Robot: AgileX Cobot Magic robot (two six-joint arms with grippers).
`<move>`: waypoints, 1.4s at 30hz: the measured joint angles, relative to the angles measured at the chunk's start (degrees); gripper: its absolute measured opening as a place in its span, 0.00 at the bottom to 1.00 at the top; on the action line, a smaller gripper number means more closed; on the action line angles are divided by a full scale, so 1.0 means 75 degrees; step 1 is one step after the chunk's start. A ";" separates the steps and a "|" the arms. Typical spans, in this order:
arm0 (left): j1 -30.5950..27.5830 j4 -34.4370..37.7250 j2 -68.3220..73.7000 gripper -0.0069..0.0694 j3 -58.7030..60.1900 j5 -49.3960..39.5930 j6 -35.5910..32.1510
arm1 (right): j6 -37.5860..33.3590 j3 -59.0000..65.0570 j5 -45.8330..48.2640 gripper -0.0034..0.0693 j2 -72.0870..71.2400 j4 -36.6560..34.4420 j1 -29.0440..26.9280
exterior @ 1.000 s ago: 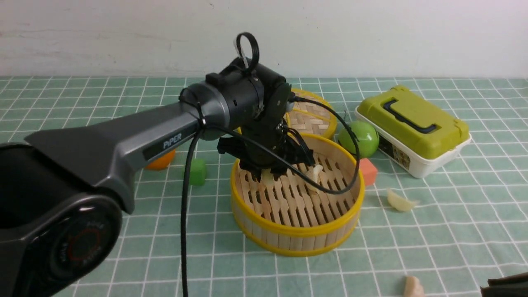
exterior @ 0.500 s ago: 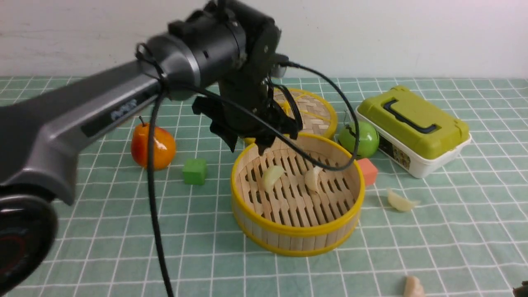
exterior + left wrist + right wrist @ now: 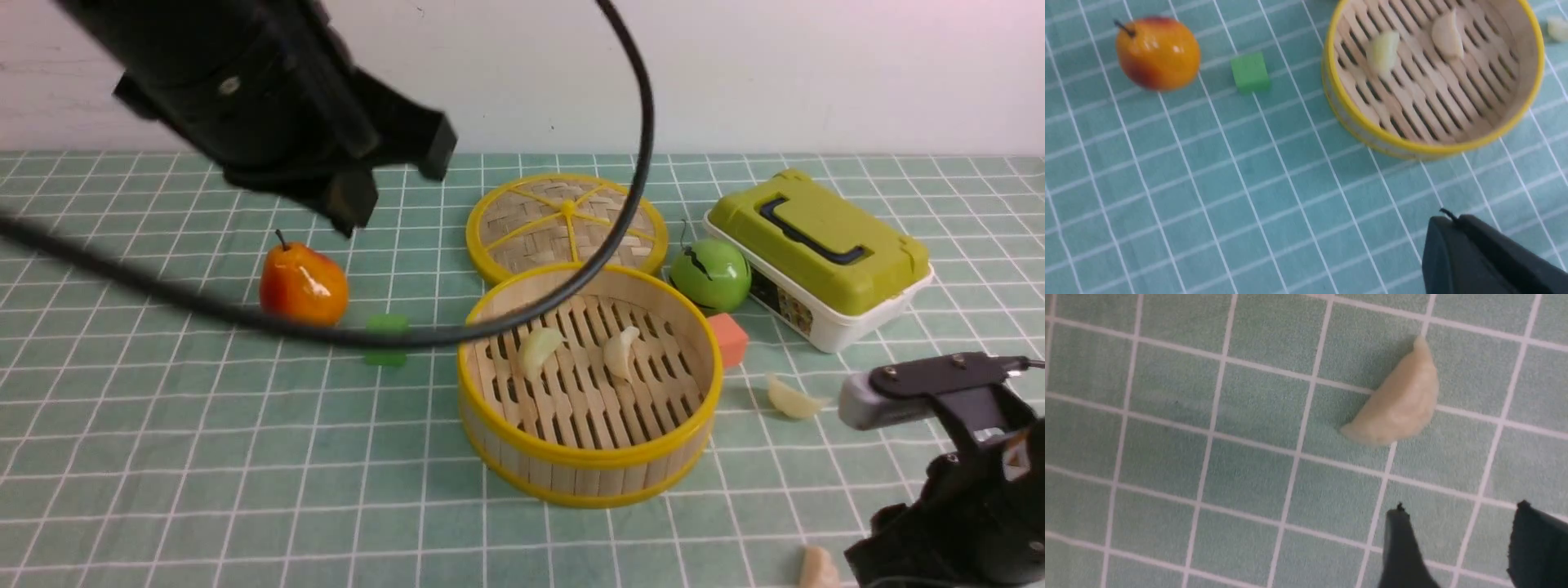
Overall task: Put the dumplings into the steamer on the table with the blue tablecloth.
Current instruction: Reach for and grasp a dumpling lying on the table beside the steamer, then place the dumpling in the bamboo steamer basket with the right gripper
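The steamer (image 3: 588,467) stands mid-table on the blue tablecloth (image 3: 204,457). Two dumplings (image 3: 539,347) (image 3: 620,351) lie on its slatted floor; they also show in the left wrist view (image 3: 1383,51) (image 3: 1447,34). A third dumpling (image 3: 790,398) lies on the cloth right of the steamer. A fourth (image 3: 816,567) lies at the front edge. My left arm (image 3: 269,106) is raised high at the front left; its gripper (image 3: 1451,218) is shut and empty. My right gripper (image 3: 1459,506) is open, just above the cloth beside the fourth dumpling (image 3: 1396,408).
The woven lid (image 3: 563,220) lies behind the steamer. A green apple (image 3: 710,273), an orange cube (image 3: 727,339) and a green-lidded box (image 3: 816,245) sit at the right. An orange pear (image 3: 302,282) and a green cube (image 3: 385,327) sit left. A black cable (image 3: 637,163) hangs across.
My left gripper let a dumpling go in the steamer, rose up and to the left, and shut. My right arm has come into view at the front right.
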State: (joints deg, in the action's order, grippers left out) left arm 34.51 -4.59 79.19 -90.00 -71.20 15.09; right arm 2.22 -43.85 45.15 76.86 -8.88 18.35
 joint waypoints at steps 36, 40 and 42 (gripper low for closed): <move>0.0000 0.0091 -0.4771 0.07 0.4693 0.0580 -0.0006 | -0.0082 -0.4218 0.1298 0.32 0.2094 0.0480 0.1469; 0.0000 0.0091 -0.4771 0.07 0.4693 0.0561 -0.0002 | -0.0082 -0.5723 0.1475 0.32 0.3225 0.0853 0.2099; 0.0000 0.0091 -0.4771 0.07 0.4693 0.0487 -0.0002 | 0.0008 -0.6337 0.1484 0.32 0.3920 0.1076 0.2245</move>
State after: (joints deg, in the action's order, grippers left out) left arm 34.51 -3.91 43.40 -54.81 -67.54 15.07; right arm 2.28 -91.38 56.28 106.26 -0.81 35.18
